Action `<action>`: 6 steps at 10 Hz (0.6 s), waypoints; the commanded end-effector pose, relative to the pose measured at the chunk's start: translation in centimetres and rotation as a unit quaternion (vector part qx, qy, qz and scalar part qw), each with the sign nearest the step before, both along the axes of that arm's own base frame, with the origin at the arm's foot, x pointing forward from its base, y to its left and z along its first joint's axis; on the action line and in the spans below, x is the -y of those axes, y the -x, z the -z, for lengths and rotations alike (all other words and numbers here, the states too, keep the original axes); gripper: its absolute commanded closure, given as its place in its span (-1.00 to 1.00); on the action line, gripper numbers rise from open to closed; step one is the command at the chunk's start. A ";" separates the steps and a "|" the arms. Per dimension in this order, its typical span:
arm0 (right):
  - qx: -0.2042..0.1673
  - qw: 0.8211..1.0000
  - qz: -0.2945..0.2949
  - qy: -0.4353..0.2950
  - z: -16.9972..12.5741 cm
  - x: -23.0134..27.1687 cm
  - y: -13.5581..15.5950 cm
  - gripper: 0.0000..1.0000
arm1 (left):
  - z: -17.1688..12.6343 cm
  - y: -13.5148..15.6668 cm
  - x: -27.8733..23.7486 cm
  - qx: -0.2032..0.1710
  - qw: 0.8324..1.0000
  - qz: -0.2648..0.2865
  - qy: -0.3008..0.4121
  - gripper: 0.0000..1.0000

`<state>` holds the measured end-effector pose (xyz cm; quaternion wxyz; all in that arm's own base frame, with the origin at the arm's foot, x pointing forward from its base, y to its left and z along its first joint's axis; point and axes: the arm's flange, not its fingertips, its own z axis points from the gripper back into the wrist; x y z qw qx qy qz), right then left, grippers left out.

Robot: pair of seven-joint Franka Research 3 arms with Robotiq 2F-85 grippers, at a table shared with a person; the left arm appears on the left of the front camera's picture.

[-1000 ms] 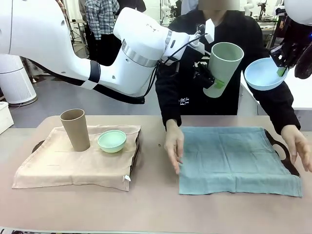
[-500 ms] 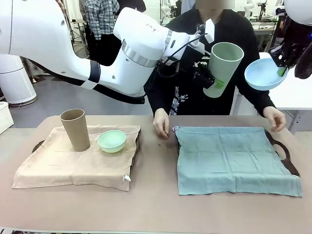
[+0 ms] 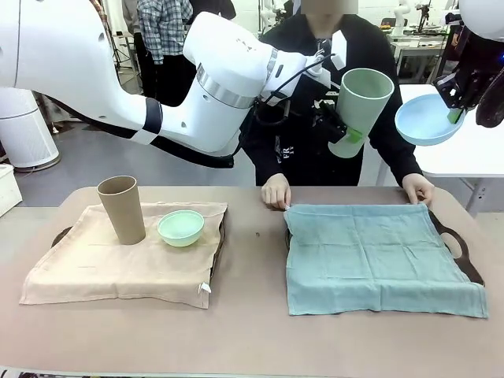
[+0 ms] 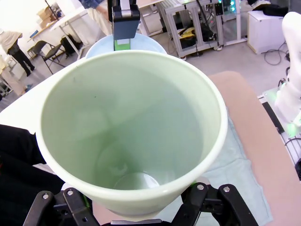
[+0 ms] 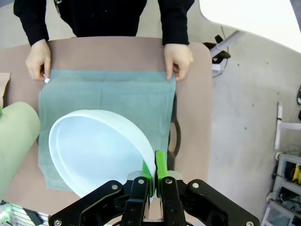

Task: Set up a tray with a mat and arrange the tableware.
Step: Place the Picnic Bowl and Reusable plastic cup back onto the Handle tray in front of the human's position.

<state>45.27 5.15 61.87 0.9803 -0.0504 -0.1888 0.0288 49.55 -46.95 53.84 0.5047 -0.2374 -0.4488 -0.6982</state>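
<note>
My left gripper [image 3: 340, 130] is shut on the pale green cup [image 3: 361, 110], holding it tilted in the air above the table's far middle. From the left wrist the cup [image 4: 131, 127] shows its open mouth. High at the right, my right gripper [image 3: 455, 112] is shut on the rim of the light blue bowl [image 3: 425, 120]; its pads [image 5: 160, 172] pinch that bowl [image 5: 99, 146] above the teal mat [image 5: 108, 94]. The tan cup [image 3: 122, 209] and mint bowl [image 3: 180, 227] stand on the beige mat [image 3: 118, 264] over the left tray. The teal mat [image 3: 382, 256] covers the right tray [image 3: 454, 236].
A person stands at the far side, one hand [image 3: 276, 191] on the teal mat's far left corner and the other hand [image 3: 417, 189] on its far right corner. Bare table [image 3: 252, 331] runs between the two trays and along the near edge.
The person's hands have left the mat's sides and gone to its two far corners, and the mat lies flatter. Both arms hold still with the cup and bowl.
</note>
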 end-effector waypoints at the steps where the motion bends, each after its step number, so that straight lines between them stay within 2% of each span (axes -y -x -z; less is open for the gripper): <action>1: 0.000 1.000 0.001 -0.002 0.2 0.1 0.0 1.00 | -0.5 -0.1 0.1 0.003 1.000 0.007 0.003 1.00; 6: 0.000 1.000 0.001 -0.002 0.2 0.1 0.0 1.00 | -0.5 -0.1 0.1 0.003 1.000 0.007 0.003 1.00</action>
